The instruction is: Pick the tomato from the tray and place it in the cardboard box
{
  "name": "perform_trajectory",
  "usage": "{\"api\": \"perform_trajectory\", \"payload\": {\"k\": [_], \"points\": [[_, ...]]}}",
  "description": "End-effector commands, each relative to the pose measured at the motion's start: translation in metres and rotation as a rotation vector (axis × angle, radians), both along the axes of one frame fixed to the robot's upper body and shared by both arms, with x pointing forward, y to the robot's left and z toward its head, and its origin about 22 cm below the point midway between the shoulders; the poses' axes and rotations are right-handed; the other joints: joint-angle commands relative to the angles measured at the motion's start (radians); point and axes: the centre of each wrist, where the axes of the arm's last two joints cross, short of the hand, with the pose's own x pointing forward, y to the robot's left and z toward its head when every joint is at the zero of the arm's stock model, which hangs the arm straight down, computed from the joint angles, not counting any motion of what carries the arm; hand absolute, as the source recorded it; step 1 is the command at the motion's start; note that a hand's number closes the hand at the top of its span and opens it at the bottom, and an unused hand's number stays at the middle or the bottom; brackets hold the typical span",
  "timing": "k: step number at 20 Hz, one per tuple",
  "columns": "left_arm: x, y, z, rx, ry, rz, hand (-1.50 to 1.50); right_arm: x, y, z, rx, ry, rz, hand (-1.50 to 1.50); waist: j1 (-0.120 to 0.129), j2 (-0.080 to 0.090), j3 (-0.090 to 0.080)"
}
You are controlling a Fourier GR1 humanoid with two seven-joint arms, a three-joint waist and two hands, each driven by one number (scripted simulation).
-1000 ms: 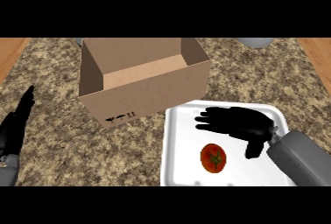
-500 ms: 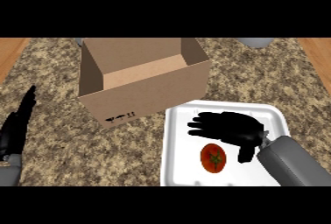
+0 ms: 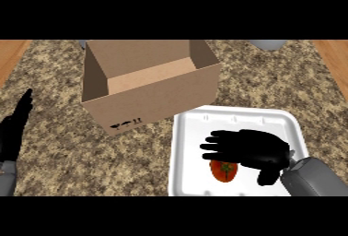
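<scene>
The red tomato [image 3: 224, 171] lies on the white tray [image 3: 231, 119] near its front edge. My right hand [image 3: 250, 148] hovers open just above it, fingers pointing left and covering the tomato's upper part; I cannot tell whether it touches. The open cardboard box [image 3: 146, 90] stands to the upper left of the tray, its corner close to the tray's rim. At the left edge my left hand [image 3: 14, 129] rests open, fingers up.
The speckled counter [image 3: 75, 156] stretches between my left hand and the tray. A grey object [image 3: 269, 44] shows partly at the back right edge. Wooden strips [image 3: 14, 50] border the counter on both sides.
My right hand has slid toward the front of the tray and lowered, now covering the top of the tomato. The left hand has shifted slightly left; the box and tomato have stayed put.
</scene>
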Motion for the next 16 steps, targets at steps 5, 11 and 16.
{"api": "perform_trajectory", "payload": {"k": [5,11,16], "points": [[0.007,-0.013,-0.024,0.000,0.010,0.000,0.00,-0.016,0.022,0.005,-0.116,-0.048,-0.014,-1.50,-0.002,0.001,0.000],[-0.002,-0.020,-0.002,-0.006,-0.003,-0.011,0.00,-0.021,0.029,-0.039,-0.160,-0.024,-0.082,-1.50,0.004,0.001,0.000],[0.005,-0.001,-0.004,0.019,-0.006,0.019,0.00,-0.022,0.032,-0.032,-0.021,-0.154,-0.089,1.50,0.001,0.001,0.000]]}}
